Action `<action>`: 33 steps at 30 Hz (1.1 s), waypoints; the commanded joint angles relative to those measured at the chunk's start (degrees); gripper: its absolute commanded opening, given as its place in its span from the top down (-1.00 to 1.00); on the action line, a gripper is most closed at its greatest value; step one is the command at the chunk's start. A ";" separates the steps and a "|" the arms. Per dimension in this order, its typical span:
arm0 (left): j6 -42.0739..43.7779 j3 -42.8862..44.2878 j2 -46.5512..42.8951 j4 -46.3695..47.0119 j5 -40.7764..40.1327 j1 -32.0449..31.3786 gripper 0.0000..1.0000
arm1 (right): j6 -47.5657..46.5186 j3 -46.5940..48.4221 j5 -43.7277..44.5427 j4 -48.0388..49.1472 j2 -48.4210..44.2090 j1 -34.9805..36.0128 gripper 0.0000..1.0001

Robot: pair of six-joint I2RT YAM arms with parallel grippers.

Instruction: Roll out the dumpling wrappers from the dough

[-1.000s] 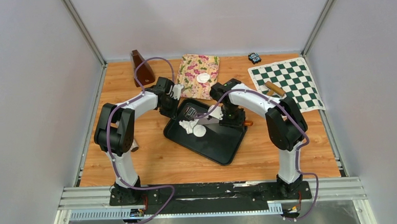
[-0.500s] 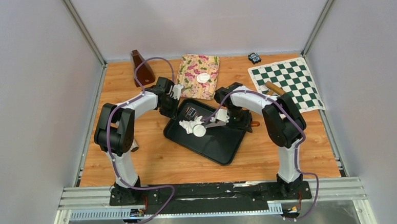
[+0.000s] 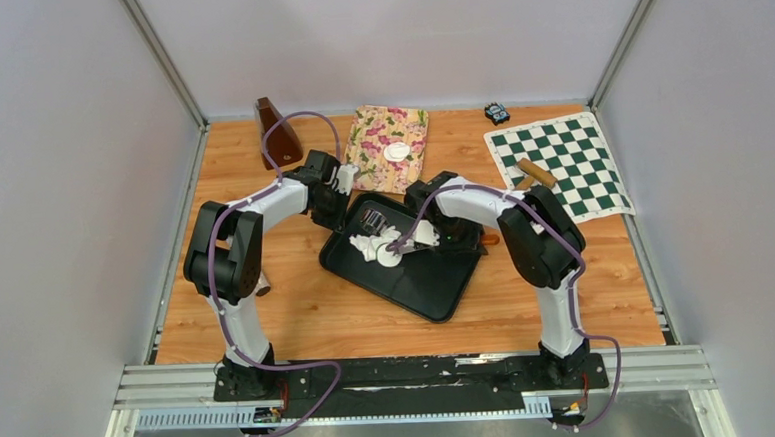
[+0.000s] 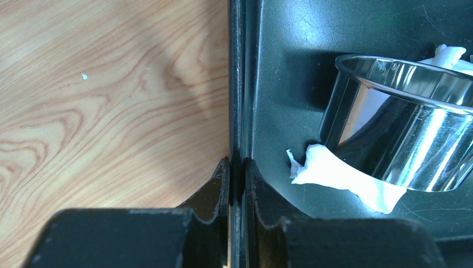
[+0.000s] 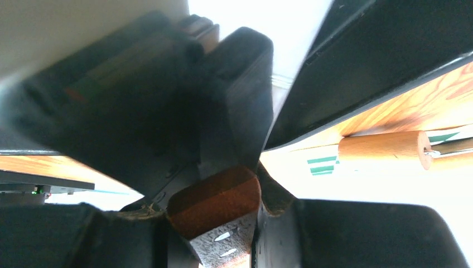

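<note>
A black tray [image 3: 437, 286] holds a ragged white dough lump [image 3: 368, 244], a shiny metal ring cutter [image 3: 369, 219] and one round white dumpling wrapper [image 3: 390, 256]. Another wrapper [image 3: 396, 152] lies on the floral cloth [image 3: 389, 138]. My left gripper [image 3: 335, 213] is shut on the tray's left rim [image 4: 236, 111], with the cutter [image 4: 396, 134] and a dough scrap [image 4: 340, 174] just right of it. My right gripper [image 3: 436, 234] is shut on a brown-handled flat tool [image 5: 217, 204] whose blade reaches toward the wrapper in the tray.
A wooden rolling pin [image 3: 536, 173] lies on the green chessboard mat [image 3: 561, 164] at the back right; it also shows in the right wrist view [image 5: 385, 147]. A brown metronome [image 3: 278, 132] stands at the back left. A small black device [image 3: 497, 112] lies near the back wall.
My right wrist has swung left and lower over the tray, bringing the tool's blade closer to the dough and wrapper. The left arm has not moved.
</note>
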 commanded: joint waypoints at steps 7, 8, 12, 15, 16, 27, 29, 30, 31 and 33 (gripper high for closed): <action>0.89 -0.20 -2.60 -0.35 1.06 -0.65 1.00 | -1.03 1.14 3.09 4.80 0.07 1.66 1.00; 0.93 -0.22 -2.65 -0.40 1.07 -0.65 1.00 | -1.03 1.72 3.20 5.03 0.67 1.75 1.00; 1.00 -0.32 -2.87 -0.36 0.97 -0.65 1.00 | -1.60 3.62 3.80 6.43 2.29 1.92 1.00; 0.98 -0.28 -2.73 -0.36 1.07 -0.65 1.00 | -2.48 4.49 3.91 7.83 2.69 2.33 1.00; 0.97 -0.24 -2.62 -0.36 1.18 -0.60 1.00 | -2.71 4.83 3.54 7.97 2.77 2.65 1.00; 0.89 -0.25 -2.75 -0.32 1.45 -0.65 1.00 | -5.04 8.69 -1.59 8.59 3.35 4.55 1.00; 0.97 -0.24 -2.73 -0.36 1.54 -0.65 1.00 | -5.15 9.13 -1.80 8.42 3.75 4.75 1.00; 0.93 -0.23 -2.70 -0.36 1.54 -0.65 1.00 | -5.20 9.39 -2.33 8.11 4.05 4.75 1.00; 0.92 -0.19 -2.70 -0.36 1.54 -0.60 1.00 | -5.24 9.84 -2.91 7.67 4.23 4.82 1.00; 0.84 -0.15 -2.65 -0.36 1.59 -0.69 1.00 | -5.18 10.78 -4.45 6.64 4.87 4.89 1.00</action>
